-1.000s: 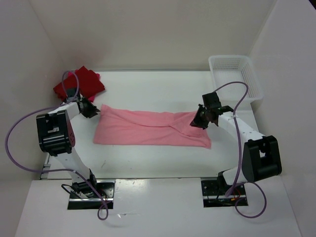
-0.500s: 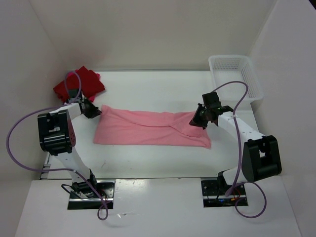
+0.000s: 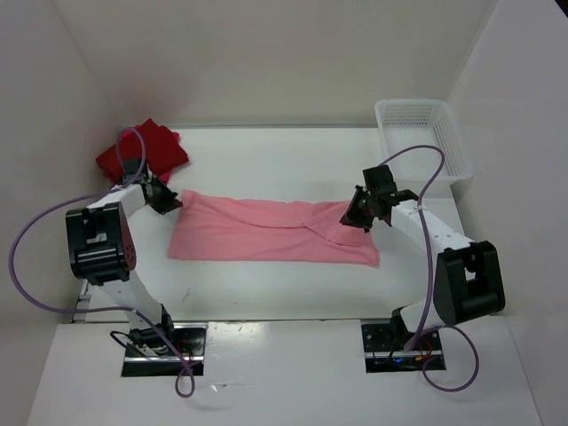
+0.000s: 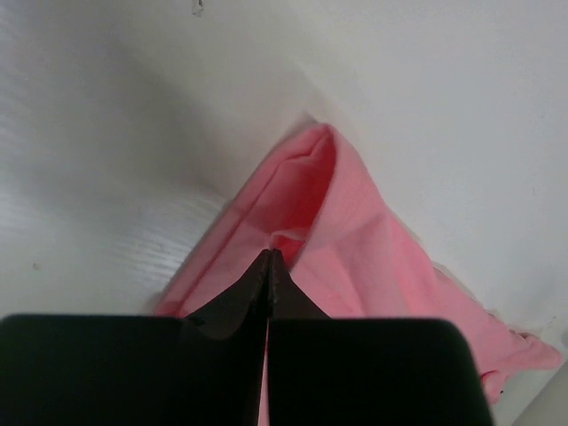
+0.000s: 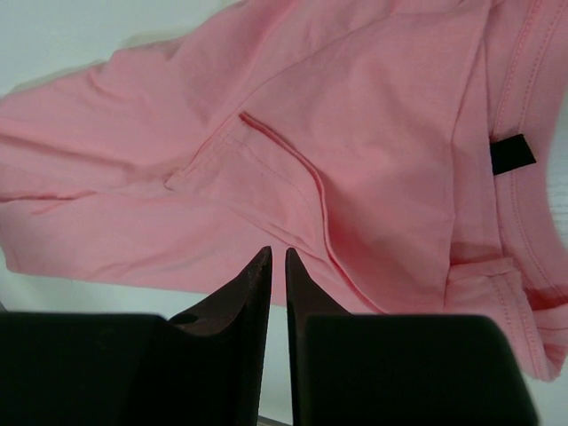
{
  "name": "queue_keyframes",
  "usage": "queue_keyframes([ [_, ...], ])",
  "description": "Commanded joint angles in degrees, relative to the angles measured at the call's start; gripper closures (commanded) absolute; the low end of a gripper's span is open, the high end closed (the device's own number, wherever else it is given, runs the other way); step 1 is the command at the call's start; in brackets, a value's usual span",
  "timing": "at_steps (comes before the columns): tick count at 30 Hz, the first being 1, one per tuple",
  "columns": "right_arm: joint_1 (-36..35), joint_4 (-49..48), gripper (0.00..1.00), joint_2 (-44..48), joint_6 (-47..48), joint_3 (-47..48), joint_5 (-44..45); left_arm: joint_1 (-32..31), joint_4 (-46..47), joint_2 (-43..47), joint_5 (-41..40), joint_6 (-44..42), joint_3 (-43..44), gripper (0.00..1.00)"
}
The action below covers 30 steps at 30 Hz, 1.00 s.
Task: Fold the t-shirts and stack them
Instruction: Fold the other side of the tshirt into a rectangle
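The light pink t-shirt (image 3: 266,231) lies on the white table as a long band, folded lengthwise. My left gripper (image 3: 169,200) sits at its far left corner; in the left wrist view its fingers (image 4: 269,266) are shut, tips in a small pucker of the pink cloth (image 4: 355,248). My right gripper (image 3: 355,216) hovers over the shirt's right end with its fingers (image 5: 277,266) almost together and nothing between them; the pink shirt (image 5: 355,133) with its sleeve seam lies below. A folded red pile (image 3: 142,151), darker on top and brighter at the right edge, lies at the back left corner.
A white plastic mesh basket (image 3: 422,138) stands at the back right corner. White walls close in the table on the left, back and right. The arm bases (image 3: 160,342) sit at the near edge, with purple cables looping beside both arms.
My left gripper has shifted slightly right onto the shirt's corner and its cable loop has swung. The right arm and the shirt have hardly moved.
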<state>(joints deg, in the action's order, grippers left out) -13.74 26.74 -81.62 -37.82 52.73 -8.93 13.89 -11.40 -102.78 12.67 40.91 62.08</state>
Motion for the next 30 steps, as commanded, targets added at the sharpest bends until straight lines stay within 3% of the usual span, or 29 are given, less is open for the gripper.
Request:
queue_keyframes([
  [1, -0.1, -1.2, 0.84, -2.0, 1.4, 1.1, 3.2, -0.2, -5.5, 5.8, -0.7, 1.6, 1.2, 1.00],
  [13, -4.0, -0.1, 0.84, -10.1, 7.0, 10.3, 4.5, 0.6, -18.8, 9.3, 0.9, 0.4, 6.6, 1.00],
  [17, -5.9, -1.2, 0.74, -13.6, 7.0, 10.8, 4.0, 0.6, -20.5, 9.9, -1.6, -2.4, 6.2, 1.00],
  [20, -6.4, -1.9, 0.73, -14.7, 7.0, 11.5, 4.5, 0.6, -21.8, 11.3, -4.6, -2.9, 4.1, 0.99],
  [24, -6.4, -3.1, 0.66, -16.8, 7.0, 12.6, 5.9, 0.6, -23.1, 13.5, -8.8, -4.2, 2.7, 0.75],
  [28, -6.4, -3.7, 0.63, -18.5, 7.0, 13.2, 5.1, 0.6, -24.4, 13.5, -11.5, -4.2, 5.1, 0.64],
  [30, -6.4, -4.4, 0.62, -18.5, 7.0, 13.2, 5.1, 0.6, -23.2, 13.5, -9.6, -3.6, 5.7, 0.64],
])
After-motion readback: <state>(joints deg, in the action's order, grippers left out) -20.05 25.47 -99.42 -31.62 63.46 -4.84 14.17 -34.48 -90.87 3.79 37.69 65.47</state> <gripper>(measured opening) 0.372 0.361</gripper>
